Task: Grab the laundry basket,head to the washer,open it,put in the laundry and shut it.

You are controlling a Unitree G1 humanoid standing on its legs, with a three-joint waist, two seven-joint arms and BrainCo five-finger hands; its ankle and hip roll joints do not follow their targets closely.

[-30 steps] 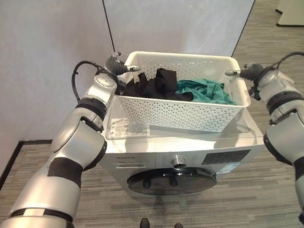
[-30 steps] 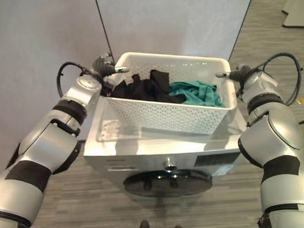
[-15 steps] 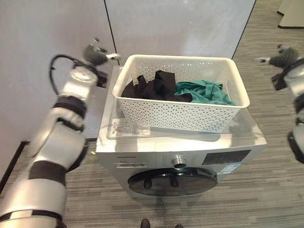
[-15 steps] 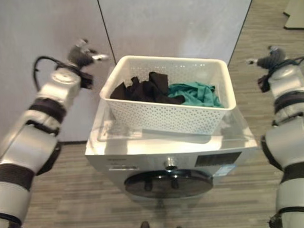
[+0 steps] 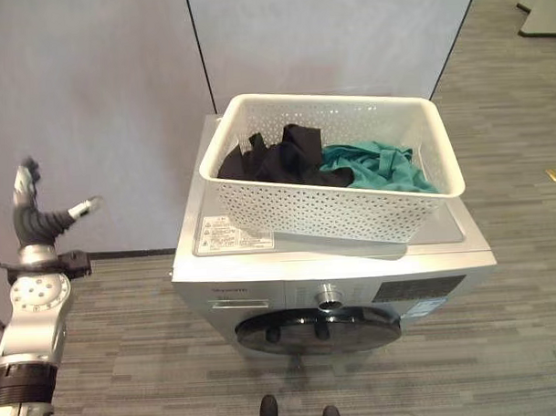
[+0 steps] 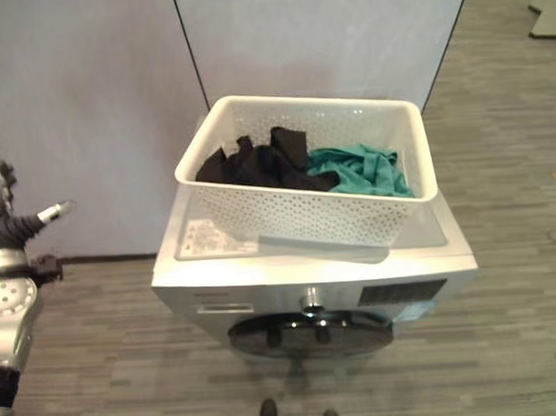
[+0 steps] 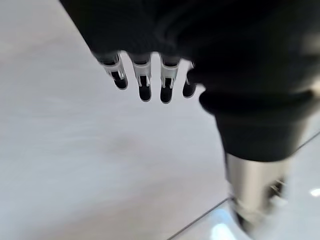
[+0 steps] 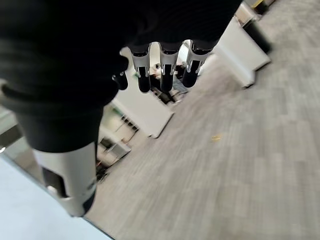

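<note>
Pale grey wall panels (image 5: pixel 91 87), dark seam, grey striped floor (image 5: pixel 522 136) — evenly lit

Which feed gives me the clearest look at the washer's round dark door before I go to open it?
The left eye view: the round dark washer door sits shut, low on the machine's front below the white perforated laundry basket. The right eye view shows the same door from slightly aside. Both wrist views point elsewhere, at wall and floor.
</note>
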